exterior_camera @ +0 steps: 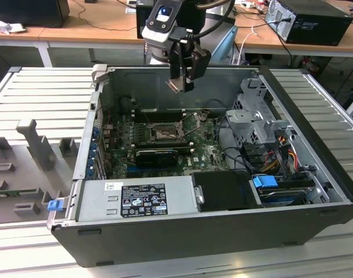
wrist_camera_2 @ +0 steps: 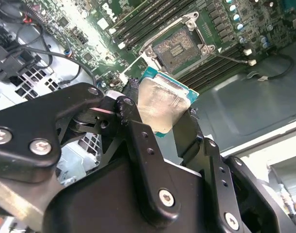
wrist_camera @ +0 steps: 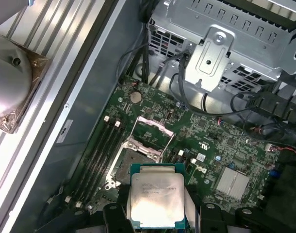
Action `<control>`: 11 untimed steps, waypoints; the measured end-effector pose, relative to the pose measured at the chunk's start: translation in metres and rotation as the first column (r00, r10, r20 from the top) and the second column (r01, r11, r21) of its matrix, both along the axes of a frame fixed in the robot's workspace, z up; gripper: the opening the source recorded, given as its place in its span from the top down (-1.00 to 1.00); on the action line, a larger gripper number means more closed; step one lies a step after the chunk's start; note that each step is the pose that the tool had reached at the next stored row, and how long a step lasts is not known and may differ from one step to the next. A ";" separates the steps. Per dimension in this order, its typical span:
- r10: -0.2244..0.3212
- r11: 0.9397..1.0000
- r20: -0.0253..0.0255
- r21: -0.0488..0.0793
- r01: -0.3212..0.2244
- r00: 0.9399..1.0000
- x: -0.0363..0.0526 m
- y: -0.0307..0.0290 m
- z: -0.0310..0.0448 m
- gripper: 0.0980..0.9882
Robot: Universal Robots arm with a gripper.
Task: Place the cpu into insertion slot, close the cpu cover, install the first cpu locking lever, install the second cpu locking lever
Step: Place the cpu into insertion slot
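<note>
My gripper hangs above the open computer case and is shut on the cpu, a flat square chip with a pale silver top and a green edge, also seen as the cpu in the first wrist view. Black fingers clamp its sides. Below on the green board lies the insertion slot, a dark pin field with a silvery rim, shown as the insertion slot and the insertion slot. The cpu cover stands swung open beside the socket. The chip is well above the slot, not touching it.
Long black memory slots flank the socket. A black finned card lies in front of it. A metal drive cage and loose cables sit at the exterior view's right. The case's power supply runs along the front.
</note>
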State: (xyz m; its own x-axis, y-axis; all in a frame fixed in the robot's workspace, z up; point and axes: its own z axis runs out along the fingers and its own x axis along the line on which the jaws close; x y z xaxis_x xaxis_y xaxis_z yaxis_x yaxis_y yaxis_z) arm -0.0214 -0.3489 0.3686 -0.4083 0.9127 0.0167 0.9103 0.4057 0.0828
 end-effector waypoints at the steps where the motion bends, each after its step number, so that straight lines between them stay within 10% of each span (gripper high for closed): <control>1: -0.020 1.000 0.000 0.000 0.020 1.000 0.0000 0.0000 -0.0001 0.03; 11: -0.165 0.986 0.000 0.000 0.165 0.986 0.0000 0.0000 -0.0005 0.03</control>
